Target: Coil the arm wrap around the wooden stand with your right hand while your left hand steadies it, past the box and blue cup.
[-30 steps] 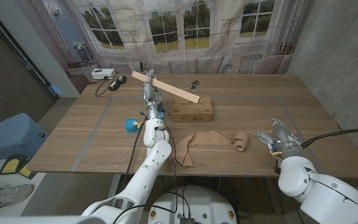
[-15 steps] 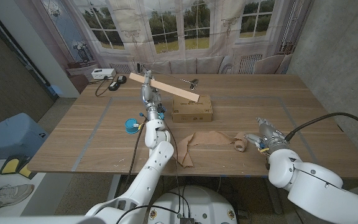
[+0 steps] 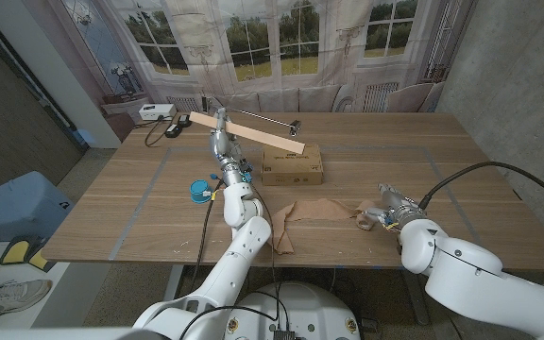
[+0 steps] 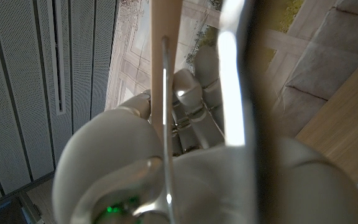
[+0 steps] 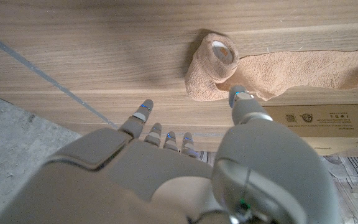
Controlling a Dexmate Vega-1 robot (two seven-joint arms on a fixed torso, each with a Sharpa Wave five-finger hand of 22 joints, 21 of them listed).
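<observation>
The wooden stand, a long pale plank, is held up above the table by my left hand, which grips it near its left end; in the left wrist view the plank rises out of that hand. The arm wrap lies partly unrolled on the table: a beige strip ending in a roll. My right hand is just right of the roll. In the right wrist view its fingers are spread, its thumb tip is beside the roll, and it holds nothing.
A cardboard box sits under the plank's right end, behind the wrap; its edge is in the right wrist view. The blue cup stands left of my left arm. A white device and cables lie far left.
My right hand has moved left and down to the roll's side. The left hand has shifted the plank slightly left and flatter.
</observation>
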